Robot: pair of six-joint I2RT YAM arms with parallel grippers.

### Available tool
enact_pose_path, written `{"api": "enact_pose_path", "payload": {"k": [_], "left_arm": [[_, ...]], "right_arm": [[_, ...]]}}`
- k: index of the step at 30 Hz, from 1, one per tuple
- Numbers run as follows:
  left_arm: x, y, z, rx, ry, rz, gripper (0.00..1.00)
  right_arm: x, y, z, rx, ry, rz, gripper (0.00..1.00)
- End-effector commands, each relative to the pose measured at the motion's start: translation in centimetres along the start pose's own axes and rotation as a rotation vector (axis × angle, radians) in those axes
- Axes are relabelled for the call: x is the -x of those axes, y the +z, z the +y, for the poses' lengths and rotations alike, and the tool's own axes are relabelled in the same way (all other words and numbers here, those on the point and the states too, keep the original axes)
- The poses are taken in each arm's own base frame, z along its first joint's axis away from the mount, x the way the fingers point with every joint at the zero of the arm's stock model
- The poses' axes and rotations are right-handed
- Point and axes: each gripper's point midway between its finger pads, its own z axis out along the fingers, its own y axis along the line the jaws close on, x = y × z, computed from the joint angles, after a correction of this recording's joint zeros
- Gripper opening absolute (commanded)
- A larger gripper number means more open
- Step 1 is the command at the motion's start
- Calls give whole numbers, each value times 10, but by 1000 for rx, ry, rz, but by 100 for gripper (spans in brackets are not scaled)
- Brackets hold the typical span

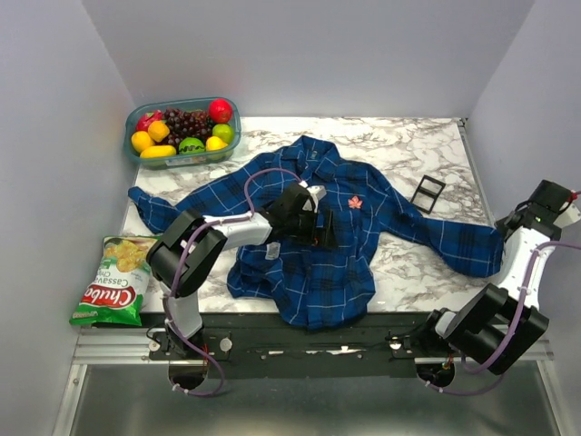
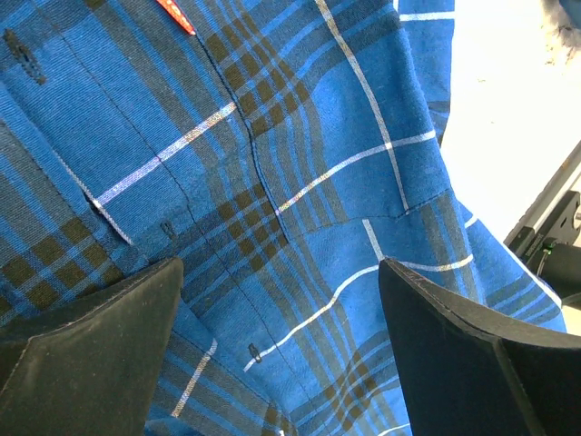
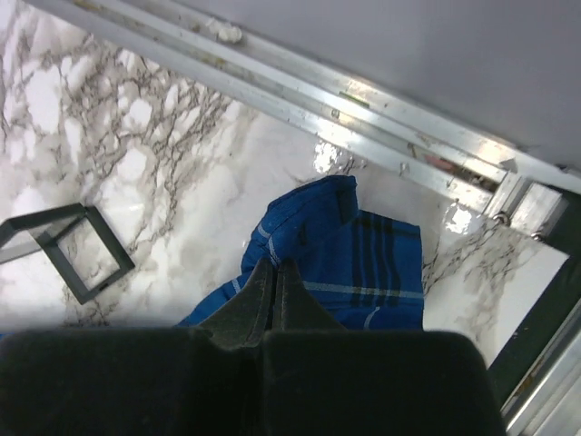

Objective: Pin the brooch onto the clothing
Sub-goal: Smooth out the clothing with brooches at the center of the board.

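Black metal rail runs along the near edge, and both arms are bolted to it. Just beyond, at the left, a green bag of chips (image 1: pixel 113 282) lies partly off the marble table (image 1: pixel 408 145).

The clothing (image 1: pixel 309 272), a blue plaid shirt, is spread front up across the middle of the table with its collar away from the arms and its sleeves out to both sides. The left gripper (image 2: pixel 280 272) hangs low over the chest of the shirt, near the button placket, its jaws spread wide with only cloth showing between them. The brooch (image 1: pixel 355 203), small and salmon-red, sits on the shirt's chest just to the right of that gripper, apart from its fingers.

At the right edge the right gripper (image 3: pixel 274 268) is raised over the shirt's cuff (image 3: pixel 354 245), its fingers pressed together with its cloth pinched between them. A black square frame (image 1: pixel 427 193) lies on the bare marble between the cuff and the collar.

Farthest back, in the left corner, stands a clear container (image 1: pixel 182 103) of fruit.
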Motion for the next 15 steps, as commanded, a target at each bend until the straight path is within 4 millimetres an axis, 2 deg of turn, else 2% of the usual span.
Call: {"api": "enact_pose_path", "payload": {"k": [1, 9, 15], "left_arm": [[-30, -8, 48, 149, -87, 63, 99], [-19, -18, 54, 154, -105, 35, 99], [-19, -21, 56, 168, -97, 33, 99]], "right_arm": [[17, -9, -18, -107, -31, -41, 0], [58, -24, -22, -172, -49, -153, 0], [69, -25, -29, -231, -62, -180, 0]]}}
